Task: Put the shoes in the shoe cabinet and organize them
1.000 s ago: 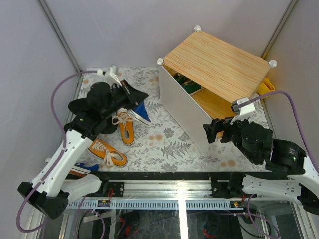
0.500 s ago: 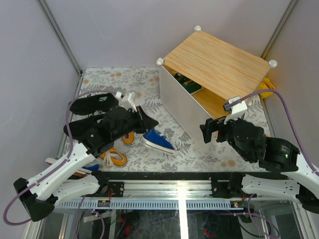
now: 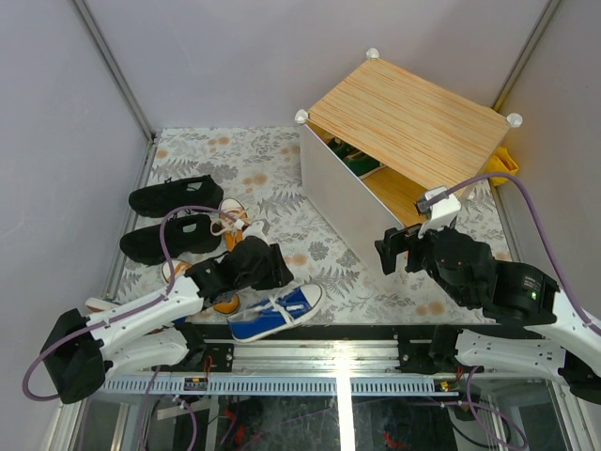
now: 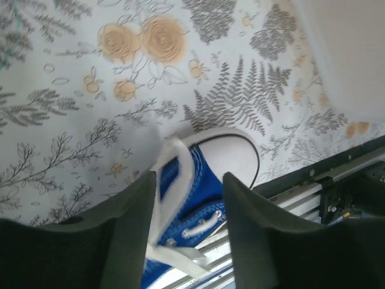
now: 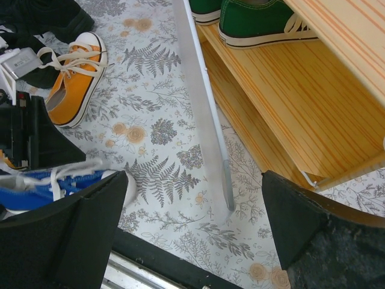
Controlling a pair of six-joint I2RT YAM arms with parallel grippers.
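Observation:
A blue shoe (image 3: 277, 313) stands on its sole at the mat's near edge. My left gripper (image 3: 273, 280) hovers just over it, open. In the left wrist view the blue shoe (image 4: 195, 192) sits loosely between the parted fingers (image 4: 129, 235). Two black shoes (image 3: 172, 195) lie at the far left, with an orange shoe (image 3: 231, 222) beside them and another (image 3: 223, 303) partly under my left arm. The shoe cabinet (image 3: 404, 132) stands at the back right, door panel (image 5: 201, 102) hanging open, with green shoes (image 5: 264, 21) on an inner shelf. My right gripper (image 3: 399, 249) is open and empty before the door.
A yellow object (image 3: 504, 162) sticks out behind the cabinet's right side. The black frame rail (image 3: 338, 331) runs along the mat's near edge, right by the blue shoe. Grey walls close in the back and sides.
My left arm swung from the back left down to the near edge with the blue shoe. Its jaws then opened and the shoe now lies on the mat. The right arm barely shifted.

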